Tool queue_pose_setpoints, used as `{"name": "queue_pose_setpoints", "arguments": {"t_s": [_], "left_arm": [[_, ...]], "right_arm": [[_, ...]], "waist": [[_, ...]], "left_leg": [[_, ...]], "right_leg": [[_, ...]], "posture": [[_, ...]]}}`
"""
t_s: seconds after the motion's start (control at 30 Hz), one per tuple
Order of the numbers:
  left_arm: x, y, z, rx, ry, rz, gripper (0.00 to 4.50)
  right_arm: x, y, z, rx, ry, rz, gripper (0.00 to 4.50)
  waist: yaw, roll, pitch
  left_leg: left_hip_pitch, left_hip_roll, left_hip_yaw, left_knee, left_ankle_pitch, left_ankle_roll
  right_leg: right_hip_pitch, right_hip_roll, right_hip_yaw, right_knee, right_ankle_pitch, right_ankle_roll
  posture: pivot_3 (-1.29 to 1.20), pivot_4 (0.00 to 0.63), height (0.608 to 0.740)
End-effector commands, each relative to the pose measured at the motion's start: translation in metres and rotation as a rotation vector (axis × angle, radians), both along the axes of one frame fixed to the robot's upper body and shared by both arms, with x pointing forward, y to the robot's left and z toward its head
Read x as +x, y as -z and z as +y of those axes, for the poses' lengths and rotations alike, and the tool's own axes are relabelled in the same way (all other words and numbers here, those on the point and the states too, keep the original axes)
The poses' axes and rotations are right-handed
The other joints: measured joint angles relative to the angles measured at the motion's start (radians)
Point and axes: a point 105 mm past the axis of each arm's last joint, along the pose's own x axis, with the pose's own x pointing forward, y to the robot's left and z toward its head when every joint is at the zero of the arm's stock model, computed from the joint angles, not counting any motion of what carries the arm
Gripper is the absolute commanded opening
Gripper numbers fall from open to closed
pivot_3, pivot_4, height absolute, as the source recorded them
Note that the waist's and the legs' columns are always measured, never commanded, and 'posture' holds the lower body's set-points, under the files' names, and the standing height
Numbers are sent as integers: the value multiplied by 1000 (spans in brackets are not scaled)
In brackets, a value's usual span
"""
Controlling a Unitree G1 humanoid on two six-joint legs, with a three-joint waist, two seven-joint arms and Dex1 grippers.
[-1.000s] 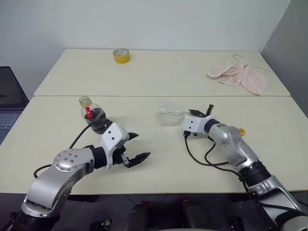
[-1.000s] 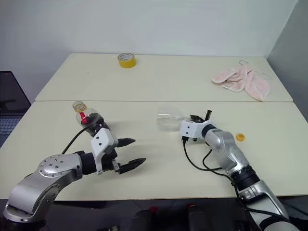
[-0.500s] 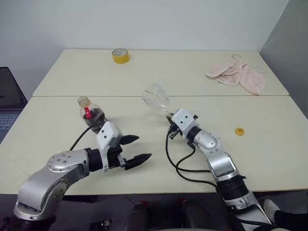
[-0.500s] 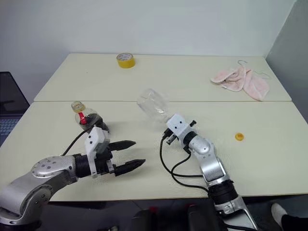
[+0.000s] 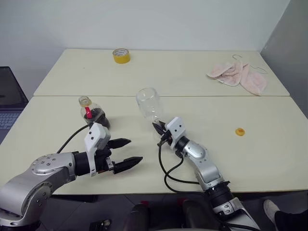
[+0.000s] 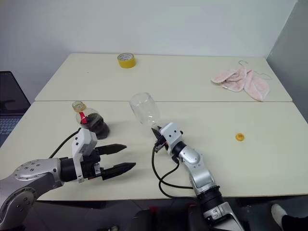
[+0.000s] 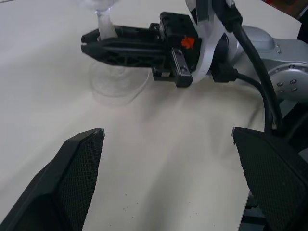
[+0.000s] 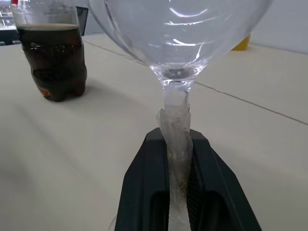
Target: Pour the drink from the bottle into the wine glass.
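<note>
The bottle (image 5: pixel 92 114) stands upright at the table's left, its neck uncapped, with the dark brown drink (image 8: pixel 53 57) in its lower part. My left gripper (image 5: pixel 126 151) is open and empty just in front of and to the right of the bottle, apart from it. My right gripper (image 5: pixel 159 129) is shut on the thin stem (image 8: pixel 175 108) of the wine glass (image 5: pixel 148 102). The glass is nearly upright at the table's middle, its bowl empty. Its round foot (image 7: pixel 118 83) is at the table top below the fingers.
A small yellow cap (image 5: pixel 239 131) lies on the table to the right. A yellow tape roll (image 5: pixel 120 55) and a pink cloth (image 5: pixel 238 74) lie on the far table. A laptop (image 5: pixel 7 103) stands past the left edge.
My right gripper swung left and rolled, bringing the wine glass from lying on its side to nearly upright, closer to the bottle. The left gripper drew back slightly and stayed open.
</note>
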Motion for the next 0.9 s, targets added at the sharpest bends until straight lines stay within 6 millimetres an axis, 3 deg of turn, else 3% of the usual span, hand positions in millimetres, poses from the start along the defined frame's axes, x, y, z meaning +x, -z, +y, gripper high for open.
{"name": "queue_pose_setpoints", "arguments": {"t_s": [0.03, 0.47, 0.87, 0.9], "left_arm": [[-2, -10, -1, 1, 15, -46, 4500], [0, -7, -4, 13, 37, -50, 4500], [2, -6, -5, 19, 35, -57, 4500], [2, -6, -4, 19, 33, -58, 4500]], "right_arm": [[-1, -9, 2, 49, -16, -38, 145], [-9, 6, -16, -30, -43, -23, 145], [-5, 6, -31, -97, -23, -26, 4149], [-5, 6, -32, -98, -23, -28, 4149]], "waist": [[0, 0, 0], [1, 0, 0], [0, 0, 0], [0, 0, 0]], "left_leg": [[0, 0, 0, 0, 0, 0], [0, 0, 0, 0, 0, 0], [1, 1, 0, 0, 0, 0], [0, 1, 0, 0, 0, 0]], "right_leg": [[0, 0, 0, 0, 0, 0], [1, 0, 0, 0, 0, 0], [0, 1, 0, 0, 0, 0], [1, 1, 0, 0, 0, 0]], "posture": [[0, 150, 740], [0, 150, 740], [0, 150, 740], [0, 150, 740]]}}
